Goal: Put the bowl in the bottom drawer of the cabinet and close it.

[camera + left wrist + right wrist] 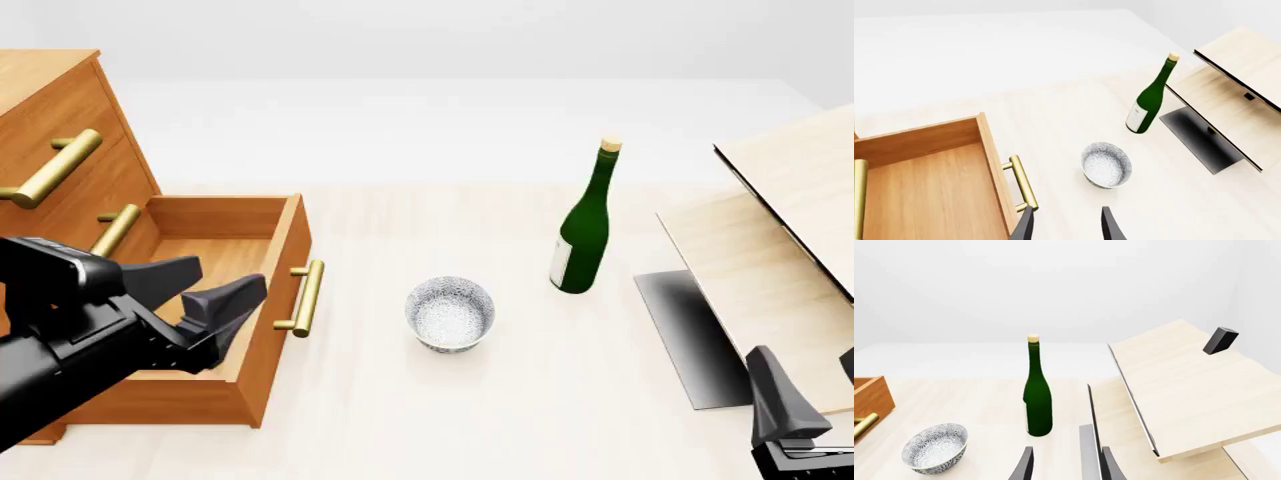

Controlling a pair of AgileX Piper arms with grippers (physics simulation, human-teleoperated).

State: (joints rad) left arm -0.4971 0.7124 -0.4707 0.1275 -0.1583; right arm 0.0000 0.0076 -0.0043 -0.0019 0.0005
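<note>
- On the pale table [400,420], between the pulled-out bottom drawer [214,300] and the green bottle [583,225], the bowl [450,312] stands upright, empty and untouched by either arm.
- With the drawer open and the bowl not yet lifted, the step in hand looks like the left arm's work at the drawer.
- Left gripper [200,290] hovers over the drawer's open box, jaws parted and holding nothing; its wrist view shows the two fingertips with clear space between them.
- Right gripper [1065,465] sits low at the near right, by the light-wood boards [787,240]; its fingers are apart and empty.
- Next, I judge, whichever arm takes the bowl must come down over the rim, pinch one wall, then carry it left over the drawer front and its brass handle [307,297].
- Left wrist view shows the drawer's bare floor and the bowl's speckled inside.
- Front view alone shows the cabinet [54,130] and its two upper drawers, shut.
- Right wrist view shows the bowl's side profile and a small dark block [1220,340] on the upper board.
</note>
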